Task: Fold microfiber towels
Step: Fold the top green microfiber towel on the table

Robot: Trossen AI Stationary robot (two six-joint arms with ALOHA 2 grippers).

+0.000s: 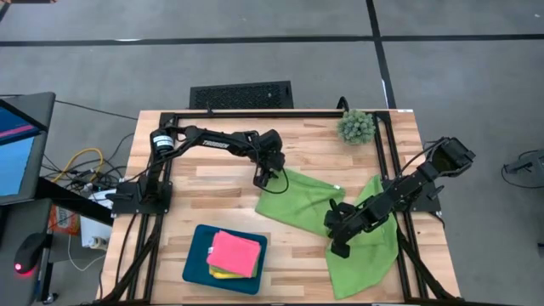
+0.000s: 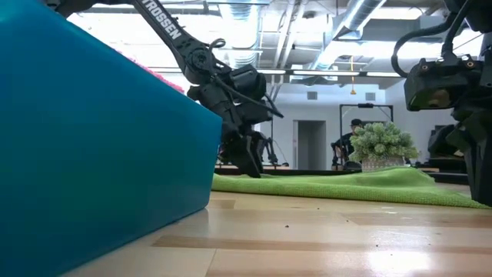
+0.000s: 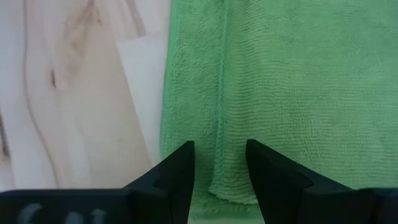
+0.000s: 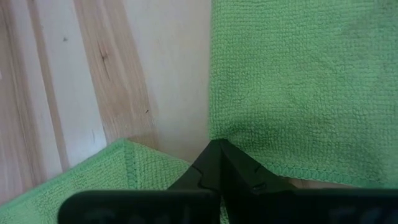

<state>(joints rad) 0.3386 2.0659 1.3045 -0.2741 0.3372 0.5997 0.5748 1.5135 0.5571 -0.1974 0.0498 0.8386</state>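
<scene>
Two claws (image 1: 264,177) (image 1: 337,223) (wrist-view: towel (image 3: 292,81) edges)

The tray (image 1: 194,263) sits on the counter (image 1: 212,191) and carries stacked folded towels (image 1: 235,252). Right of the tray lie two spread towels (image 1: 302,202), side by side. Behind them, well beyond the tray, stands the plant (image 1: 356,126).

Lime green towel (image 1: 299,201) spread flat mid-table, slightly rumpled; second green towel (image 1: 367,253) lies beside it toward the right edge; pink towel (image 1: 235,252) folded square atop a stack, possibly yellow (image 1: 223,274) beneath.
</scene>
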